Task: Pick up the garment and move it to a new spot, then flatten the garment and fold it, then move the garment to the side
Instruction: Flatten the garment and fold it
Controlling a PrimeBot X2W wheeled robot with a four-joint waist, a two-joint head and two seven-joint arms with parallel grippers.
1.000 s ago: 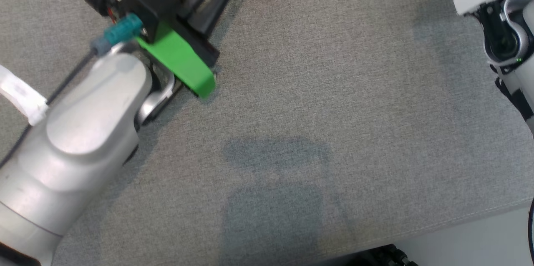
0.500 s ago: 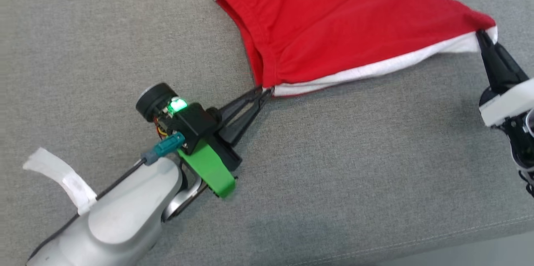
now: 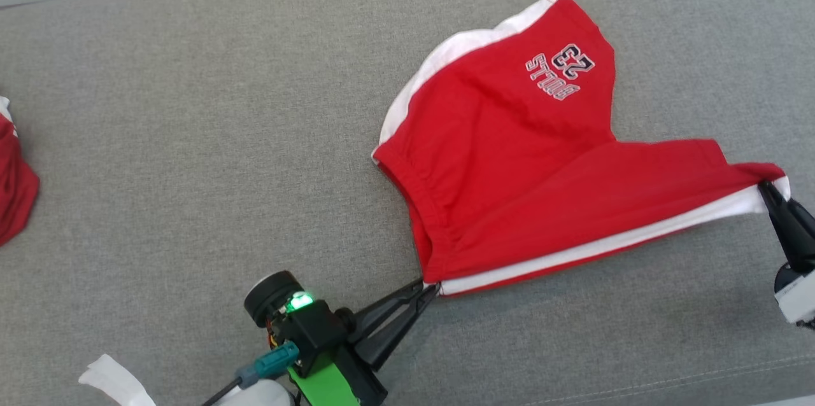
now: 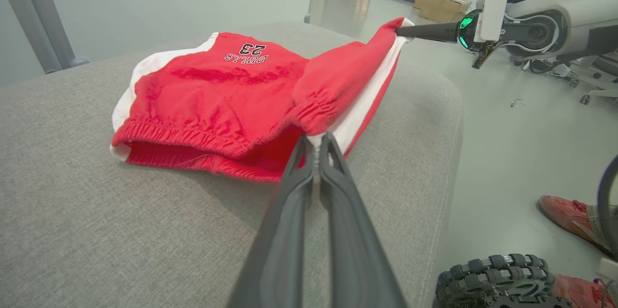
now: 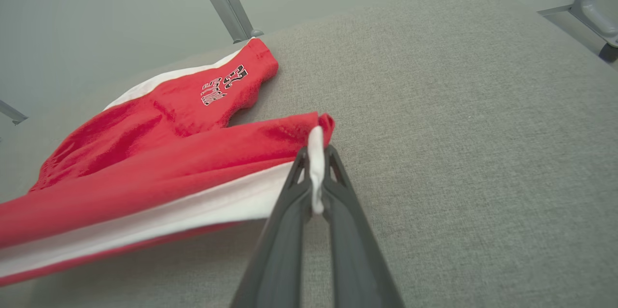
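The garment (image 3: 522,164) is a pair of red shorts with white side stripes and a "Bulls 23" print, lying on the grey cushioned surface (image 3: 191,139). My left gripper (image 3: 430,287) is shut on the waistband corner at the white stripe, also seen close up in the left wrist view, where the left gripper (image 4: 316,144) pinches the garment (image 4: 217,91). My right gripper (image 3: 767,189) is shut on the leg hem at the far right; its wrist view shows the right gripper (image 5: 316,153) clamping the white edge of the garment (image 5: 159,153). The near leg is stretched taut between both grippers.
Another red and white cloth (image 3: 14,180) lies at the left edge of the head view. The cushion's front edge (image 3: 700,374) runs close below the grippers. A person's red shoe (image 4: 569,216) and a wheeled base (image 4: 492,279) are on the floor beside the cushion.
The head camera has tilted upward, so the whole scene slid down the picture and the full garment came into sight. Both grippers stay shut on the garment's corners.
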